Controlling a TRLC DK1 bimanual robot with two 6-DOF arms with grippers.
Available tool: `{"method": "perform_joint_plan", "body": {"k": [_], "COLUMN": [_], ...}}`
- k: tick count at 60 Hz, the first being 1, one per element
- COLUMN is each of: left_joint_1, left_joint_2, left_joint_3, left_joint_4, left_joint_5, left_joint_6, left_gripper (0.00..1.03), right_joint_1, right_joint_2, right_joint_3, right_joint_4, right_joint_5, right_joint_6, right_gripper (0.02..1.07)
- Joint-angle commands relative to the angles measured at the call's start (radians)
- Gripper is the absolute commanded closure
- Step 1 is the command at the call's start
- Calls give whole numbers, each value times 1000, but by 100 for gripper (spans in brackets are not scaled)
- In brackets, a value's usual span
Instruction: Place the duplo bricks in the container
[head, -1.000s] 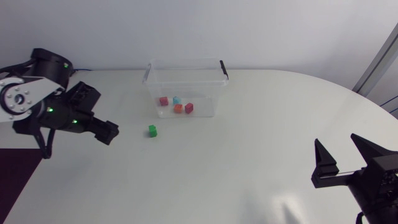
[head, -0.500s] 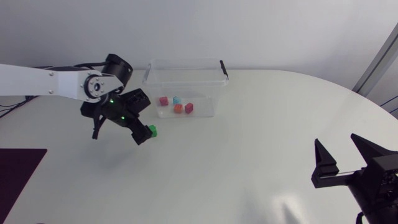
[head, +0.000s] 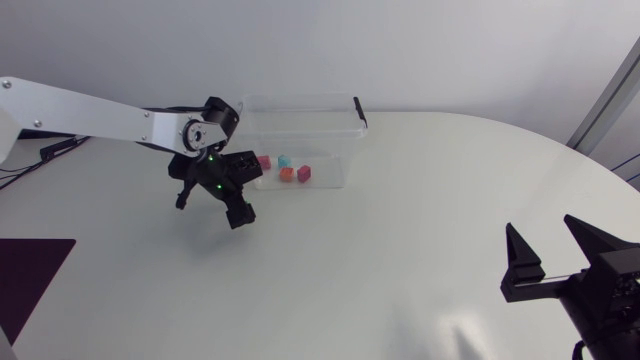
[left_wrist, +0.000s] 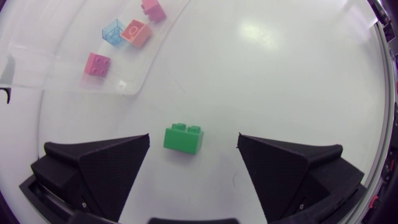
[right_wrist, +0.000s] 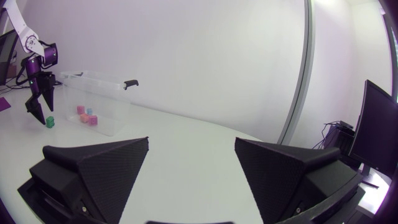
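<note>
- Green brick lies on the white table, between the wide-open fingers of the left gripper. It touches neither finger.
- Clear box stands near it, with four small bricks inside.
- Right gripper is open too, far off.
- Left arm has swung in from the table's left side. The brick has not moved.

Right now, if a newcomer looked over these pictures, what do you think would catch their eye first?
The left gripper stands out first, open over a green brick that lies on the table between its fingers, untouched. Just beyond it stands the clear container with four small bricks inside. The right gripper is open too, far off at the right side of the head view.
</note>
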Motion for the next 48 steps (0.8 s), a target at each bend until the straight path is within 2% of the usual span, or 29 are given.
{"method": "perform_joint_plan", "body": {"k": [1,13,18,21,24,28,48], "left_joint_1": [12,26,26,24,24,26,20], "left_joint_2": [57,110,121,121,116,112,127], "left_joint_3": [36,60,62,64,65,73,87], "left_joint_4": [-16,-48,-65,-76,-76,-76,-59], "left_joint_5": [11,10,10,10,10,10,8], "left_joint_6": [48,65,68,71,71,65,48], "left_gripper": [4,5,13,27,50,70,74], "right_joint_1": [-6,-6,-6,-6,-6,-6,-6], "right_joint_2": [-6,-6,-6,-6,-6,-6,-6], "right_joint_3": [-20,-20,-20,-20,-20,-20,-20], "right_joint_4": [9,9,10,10,10,9,9], "right_joint_5": [-9,-9,-9,-9,-9,-9,-9], "right_joint_6": [-12,-12,-12,-12,-12,-12,-12], "right_gripper": [7,7,7,7,7,7,7]}}
